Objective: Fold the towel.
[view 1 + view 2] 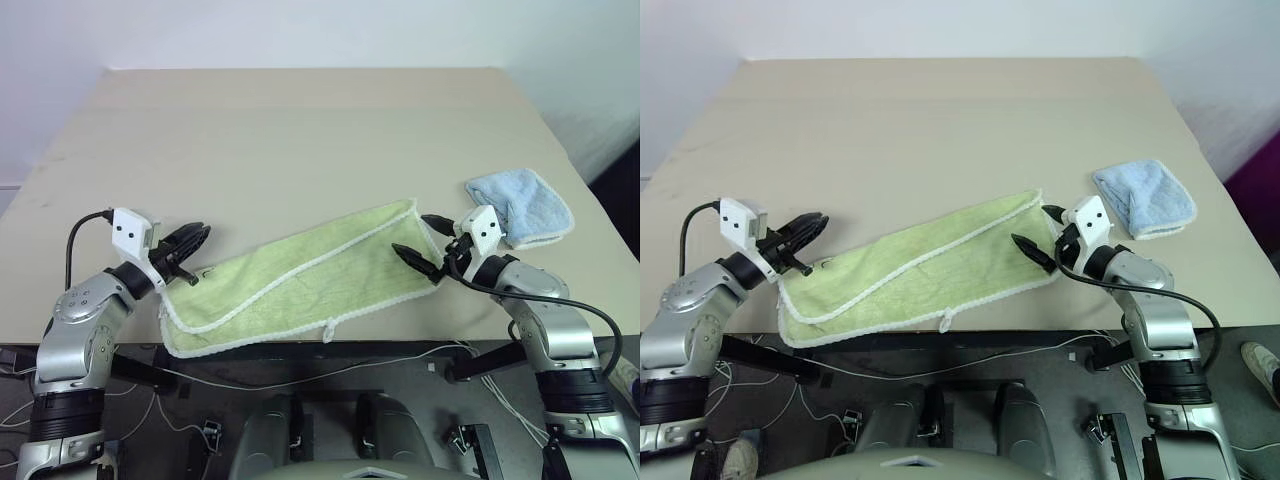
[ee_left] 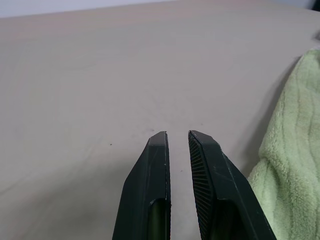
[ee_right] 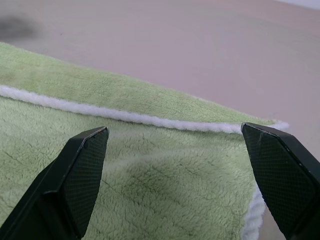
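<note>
1. At the lower centre of the frame, along the near edge of the table (image 1: pixel 300 130), the towel (image 1: pixel 300 280) lies already doubled over once lengthwise, a long strip slanting from lower left to centre right. Its small white loop tag (image 1: pixel 328 333) hangs at the near edge.
2. Lower left: left gripper (image 1: pixel 197 240) sits at the strip's left end, fingers nearly closed with a narrow gap and nothing between them; towel just beside it in the wrist view.
3. Centre right: right gripper (image 1: pixel 424 243) spread wide, straddling the strip's right end, not yet pinching.
4. Judgement: next is pinching both layers at each end. Both grips should catch the white edging, or the layers will slide apart.
5. Far right: a light blue towel (image 1: pixel 525 205), apart, to be left alone.
</note>
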Available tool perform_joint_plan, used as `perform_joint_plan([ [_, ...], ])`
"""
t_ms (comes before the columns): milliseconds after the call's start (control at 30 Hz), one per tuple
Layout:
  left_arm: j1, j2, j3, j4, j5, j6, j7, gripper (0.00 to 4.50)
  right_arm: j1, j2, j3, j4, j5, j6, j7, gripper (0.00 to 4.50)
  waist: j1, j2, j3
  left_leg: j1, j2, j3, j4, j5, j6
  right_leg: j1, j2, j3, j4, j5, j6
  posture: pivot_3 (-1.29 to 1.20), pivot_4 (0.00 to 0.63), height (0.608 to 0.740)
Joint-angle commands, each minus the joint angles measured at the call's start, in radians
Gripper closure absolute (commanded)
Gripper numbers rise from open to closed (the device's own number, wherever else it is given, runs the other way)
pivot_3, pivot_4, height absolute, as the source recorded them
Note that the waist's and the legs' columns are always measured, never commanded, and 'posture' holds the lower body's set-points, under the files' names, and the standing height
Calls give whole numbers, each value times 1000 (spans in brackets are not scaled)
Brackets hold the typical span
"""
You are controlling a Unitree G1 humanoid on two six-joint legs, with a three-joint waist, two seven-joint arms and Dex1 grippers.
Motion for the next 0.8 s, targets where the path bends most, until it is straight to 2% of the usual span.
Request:
perform_joint_plan([
  [33, 13, 3, 20, -62, -12, 4, 7, 3820, -13, 8, 0, -33, 15, -9, 4, 32, 0, 0, 0, 0, 0, 0, 0, 0, 0, 0, 0, 0, 0, 0, 0, 0, 150, 740],
  [533, -13, 20, 19, -34, 3, 4, 3, 3820, -10, 23, 11, -39, 7, -27, -12, 32, 1, 0, 0, 0, 0, 0, 0, 0, 0, 0, 0, 0, 0, 0, 0, 0, 150, 740],
  [800, -29, 64, 25, 2, 21, -16, -45, 3820, -33, 55, 25, -4, -9, -54, -26, 32, 0, 0, 0, 0, 0, 0, 0, 1, -1, 0, 0, 0, 0, 0, 0, 0, 150, 740],
])
